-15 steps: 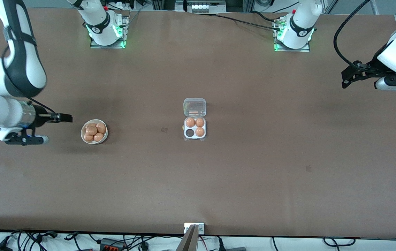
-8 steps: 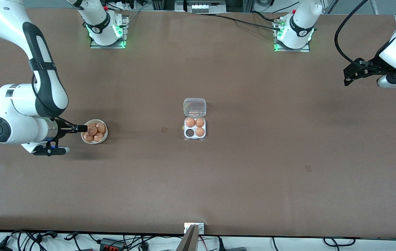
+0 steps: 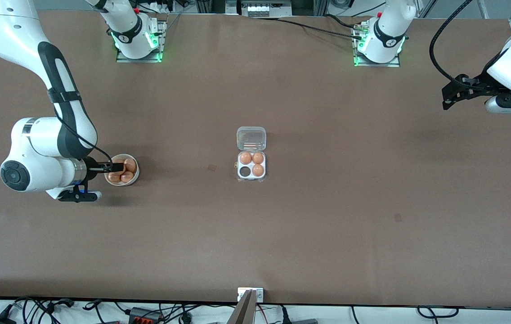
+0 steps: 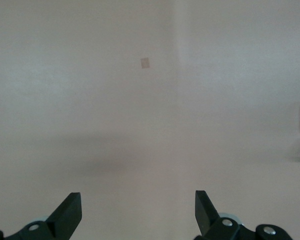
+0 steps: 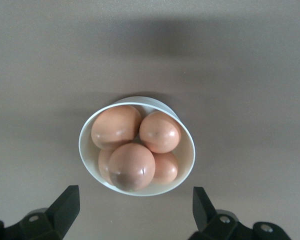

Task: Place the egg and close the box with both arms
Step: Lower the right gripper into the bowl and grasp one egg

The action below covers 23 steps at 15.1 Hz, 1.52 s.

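Front view: right gripper [image 3: 118, 168] over white bowl [image 3: 121, 182] of eggs [image 3: 130, 165]; box [image 3: 251, 166] mid-table, lid open, one cell empty. Left gripper [image 3: 447, 102] waits over left arm's end.
Left wrist view: fingers [image 4: 70, 212] spread over bare table [image 4: 140, 125].
Right wrist view: fingers [image 5: 66, 206] spread wide, pinching nothing, above bowl [image 5: 188, 159]; top egg [image 5: 131, 165] not yet between them.

A wide brown tabletop [image 3: 309, 225] fills nearly the whole front view, matte and evenly lit, with soft shadows across it. Two small darker square marks [image 3: 212, 168] sit on its surface. Along the edge nearest the front camera lies a pale strip of floor with tangled black cables [image 3: 48, 308] and a small metal bracket [image 3: 250, 294]. At the top edge, metal framing [image 3: 260, 6] and more cables show.
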Motion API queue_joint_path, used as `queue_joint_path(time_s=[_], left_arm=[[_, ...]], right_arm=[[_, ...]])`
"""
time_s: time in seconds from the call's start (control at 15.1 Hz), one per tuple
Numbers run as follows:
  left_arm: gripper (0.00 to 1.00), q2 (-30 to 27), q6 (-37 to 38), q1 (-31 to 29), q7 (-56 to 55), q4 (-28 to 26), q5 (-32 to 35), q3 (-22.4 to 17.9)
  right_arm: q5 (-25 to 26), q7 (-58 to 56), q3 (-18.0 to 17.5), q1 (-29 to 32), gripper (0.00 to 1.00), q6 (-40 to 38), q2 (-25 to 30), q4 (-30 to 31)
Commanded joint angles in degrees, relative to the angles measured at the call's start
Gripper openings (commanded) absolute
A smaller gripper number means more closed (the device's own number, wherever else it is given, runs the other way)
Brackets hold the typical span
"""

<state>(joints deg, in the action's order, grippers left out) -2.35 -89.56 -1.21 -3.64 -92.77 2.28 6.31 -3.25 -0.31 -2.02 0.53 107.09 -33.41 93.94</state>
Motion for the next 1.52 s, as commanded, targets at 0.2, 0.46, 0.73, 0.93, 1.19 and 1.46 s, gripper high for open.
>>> queue_joint_path(time_s=[0.2, 0.46, 0.73, 0.93, 1.19, 1.46], left_arm=[[1.00, 1.03, 4.83, -0.02, 0.74, 1.62, 0.44, 0.37], [1.00, 1.73, 4.30, 0.42, 0.83, 1.80, 0.35, 0.98], [1.00, 2.61, 4.04, 0.42, 0.74, 1.89, 0.35, 3.35], [1.00, 3.84, 1.50, 0.42, 0.74, 1.97, 0.35, 3.54], [1.00, 3.93, 0.61, 0.25, 0.74, 2.06, 0.35, 5.73], [1.00, 3.93, 0.70, -0.11, 0.74, 2.06, 0.26, 5.73]], right_arm=[[-0.79, 0.93, -0.26, -0.09, 0.96, 1.20, -2.27, -0.87], [-4.04, 1.19, -0.26, 0.00, 0.65, 0.76, -2.89, -0.96], [-4.13, 1.19, -0.26, 0.00, 0.42, 0.67, -3.15, -0.96], [-4.13, 0.23, -0.17, 0.09, 0.07, 0.58, -3.07, -1.31], [-4.05, -1.09, -2.44, -0.26, 0.02, -3.35, -2.01, -7.69], [-3.96, -0.04, -9.13, -2.63, 0.00, -2.50, -2.71, -13.43]])
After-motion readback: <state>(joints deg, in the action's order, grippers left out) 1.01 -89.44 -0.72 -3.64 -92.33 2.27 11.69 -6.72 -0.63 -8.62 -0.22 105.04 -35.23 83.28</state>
